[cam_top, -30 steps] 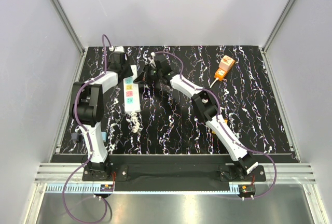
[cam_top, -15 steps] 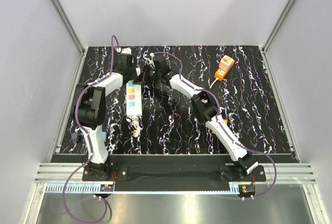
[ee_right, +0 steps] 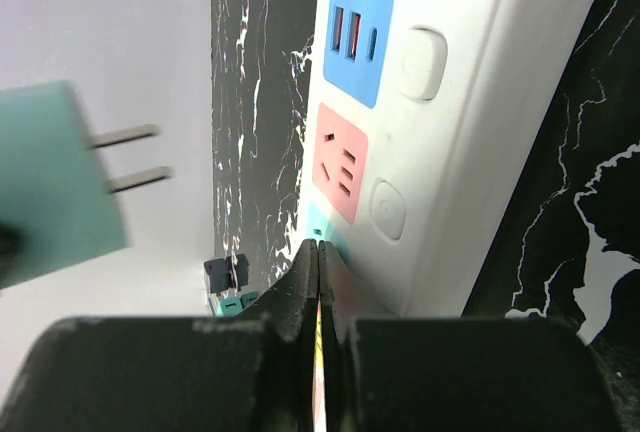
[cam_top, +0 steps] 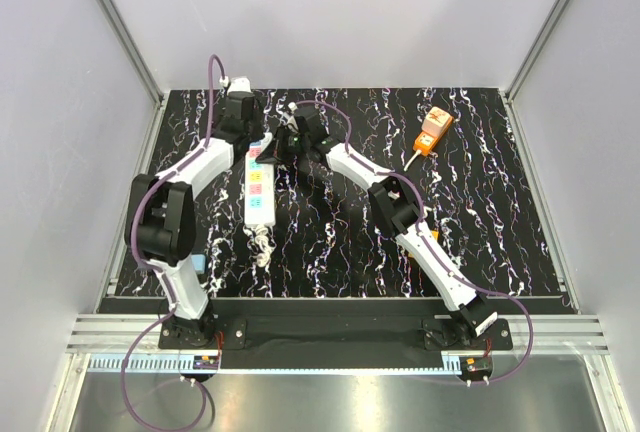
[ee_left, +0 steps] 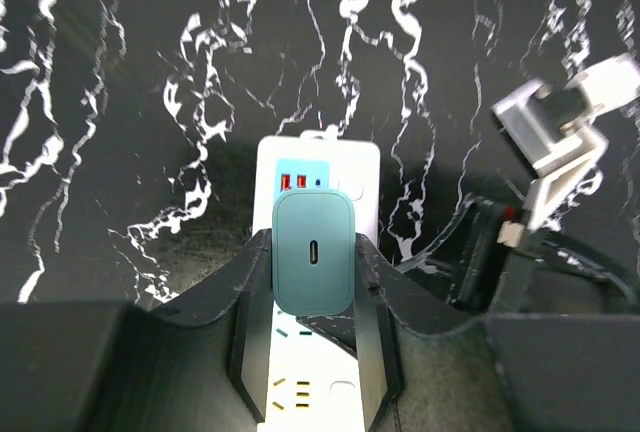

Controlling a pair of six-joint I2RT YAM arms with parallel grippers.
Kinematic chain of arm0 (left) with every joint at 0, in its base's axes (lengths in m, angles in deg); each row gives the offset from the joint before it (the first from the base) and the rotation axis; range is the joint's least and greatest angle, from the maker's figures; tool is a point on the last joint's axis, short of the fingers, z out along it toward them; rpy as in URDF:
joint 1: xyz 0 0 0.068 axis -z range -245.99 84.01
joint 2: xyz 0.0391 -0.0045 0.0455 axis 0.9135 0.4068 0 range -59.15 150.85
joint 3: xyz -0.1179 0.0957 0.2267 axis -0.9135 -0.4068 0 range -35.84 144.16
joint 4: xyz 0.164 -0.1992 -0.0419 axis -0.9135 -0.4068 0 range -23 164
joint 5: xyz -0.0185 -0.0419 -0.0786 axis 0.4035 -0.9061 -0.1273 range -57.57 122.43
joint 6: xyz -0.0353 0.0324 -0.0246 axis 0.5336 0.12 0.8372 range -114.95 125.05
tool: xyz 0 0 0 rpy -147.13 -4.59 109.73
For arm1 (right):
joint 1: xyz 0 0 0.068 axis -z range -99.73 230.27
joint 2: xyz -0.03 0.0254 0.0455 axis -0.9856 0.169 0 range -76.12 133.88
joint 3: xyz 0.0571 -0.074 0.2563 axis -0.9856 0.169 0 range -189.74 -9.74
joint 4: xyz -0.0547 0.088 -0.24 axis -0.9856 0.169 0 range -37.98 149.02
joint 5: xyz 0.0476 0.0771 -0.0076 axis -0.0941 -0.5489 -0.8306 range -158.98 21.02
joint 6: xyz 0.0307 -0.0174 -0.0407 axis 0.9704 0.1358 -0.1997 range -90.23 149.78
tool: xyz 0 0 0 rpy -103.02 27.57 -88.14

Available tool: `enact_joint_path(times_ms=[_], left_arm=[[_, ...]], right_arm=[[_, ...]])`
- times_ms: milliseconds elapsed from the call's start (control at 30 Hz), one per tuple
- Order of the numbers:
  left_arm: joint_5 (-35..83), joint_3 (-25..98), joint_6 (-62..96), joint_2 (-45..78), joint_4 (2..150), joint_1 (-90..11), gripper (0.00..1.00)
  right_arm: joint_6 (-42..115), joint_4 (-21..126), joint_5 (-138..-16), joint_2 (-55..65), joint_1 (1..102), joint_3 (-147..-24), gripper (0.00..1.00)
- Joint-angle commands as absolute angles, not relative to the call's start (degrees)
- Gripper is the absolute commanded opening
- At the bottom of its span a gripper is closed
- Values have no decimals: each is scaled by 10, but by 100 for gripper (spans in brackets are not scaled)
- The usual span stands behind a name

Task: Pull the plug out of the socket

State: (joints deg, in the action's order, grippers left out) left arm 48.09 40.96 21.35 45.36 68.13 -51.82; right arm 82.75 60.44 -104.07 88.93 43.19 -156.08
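- Two bare prongs (ee_right: 125,157) show on the plug (ee_left: 313,247), so I judge it already free of the socket (ee_right: 450,122).
- My left gripper (ee_left: 313,302) pinches the plug by its sides and holds it clear above the socket's blue-outlet end.
- My right gripper (ee_right: 318,262), fingers pressed together, bears on the socket's edge. I think this pins it to the table (cam_top: 480,212) against my pull.

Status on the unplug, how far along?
Done: the plug has its prongs clear of the socket. In hand: the left gripper clamps the plug above the socket; the right gripper, shut, has its tips at the socket. Left: seemingly only setting the plug down.
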Motion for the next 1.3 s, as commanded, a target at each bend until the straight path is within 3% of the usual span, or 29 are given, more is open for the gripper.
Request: enact_joint_path(times_ms=[0, 200, 367, 700, 1000, 1267], left_arm=[[516, 425, 209, 418, 718, -510, 0], [616, 418, 251, 373, 669, -508, 0], [673, 433, 336, 329, 504, -508, 0], [623, 261, 548, 145, 235, -501, 0], [671, 215, 753, 157, -108, -478, 0], [564, 209, 759, 123, -80, -420, 0]], right_arm=[[808, 663, -1005, 918, 427, -1563, 0], [799, 663, -1012, 920, 427, -1568, 0], [794, 666, -1011, 926, 427, -1579, 0], [777, 668, -1003, 923, 422, -1577, 0], [752, 678, -1002, 916, 419, -1570, 0], [733, 680, -999, 909, 412, -1561, 0]])
